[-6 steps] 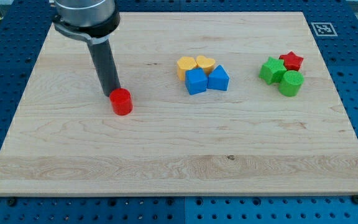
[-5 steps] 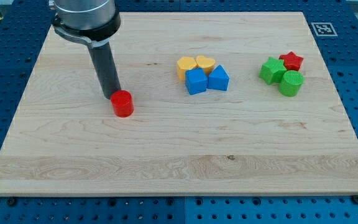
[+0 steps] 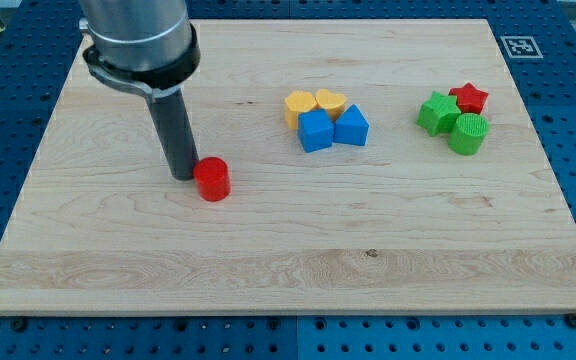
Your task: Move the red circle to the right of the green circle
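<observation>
The red circle point(image 3: 211, 179) lies on the wooden board point(image 3: 288, 290), left of centre. My tip point(image 3: 184, 176) touches the red circle's left side. The green circle point(image 3: 468, 133) lies far off at the view's right, with a green star point(image 3: 436, 112) touching its upper left and a red star point(image 3: 469, 97) just above it.
In the middle of the board sits a tight group: an orange block point(image 3: 299, 104), a yellow heart point(image 3: 331, 101), a blue cube point(image 3: 315, 131) and a blue triangle-shaped block point(image 3: 352, 126). A marker tag point(image 3: 520, 45) is at the board's top right corner.
My tip has moved right and toward the view's bottom, pushing the red circle the same way by a small distance. The other blocks have not moved.
</observation>
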### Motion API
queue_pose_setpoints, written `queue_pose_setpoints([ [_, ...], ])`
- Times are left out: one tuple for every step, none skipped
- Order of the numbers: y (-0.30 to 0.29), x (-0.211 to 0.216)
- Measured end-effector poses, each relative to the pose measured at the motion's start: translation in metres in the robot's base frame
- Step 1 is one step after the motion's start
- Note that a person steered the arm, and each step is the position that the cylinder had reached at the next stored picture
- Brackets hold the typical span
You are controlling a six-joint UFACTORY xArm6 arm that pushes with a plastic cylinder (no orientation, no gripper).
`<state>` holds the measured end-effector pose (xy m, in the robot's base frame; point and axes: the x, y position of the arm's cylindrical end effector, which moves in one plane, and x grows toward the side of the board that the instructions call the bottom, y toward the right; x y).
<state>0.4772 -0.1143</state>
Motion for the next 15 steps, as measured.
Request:
queue_pose_setpoints([
  [0.006, 0.007],
  [-0.007, 0.011],
  [0.029, 0.017],
  [0.055, 0.012],
  [0.058, 0.012],
  [0.065, 0.024],
  [0.07, 0.027],
  [0.104, 0.027],
  [0.117, 0.027],
  [0.131, 0.029],
  [0.153, 0.031],
  [0.159, 0.031],
  [0.167, 0.037],
  [0.163, 0.06],
  [0.181, 0.079],
])
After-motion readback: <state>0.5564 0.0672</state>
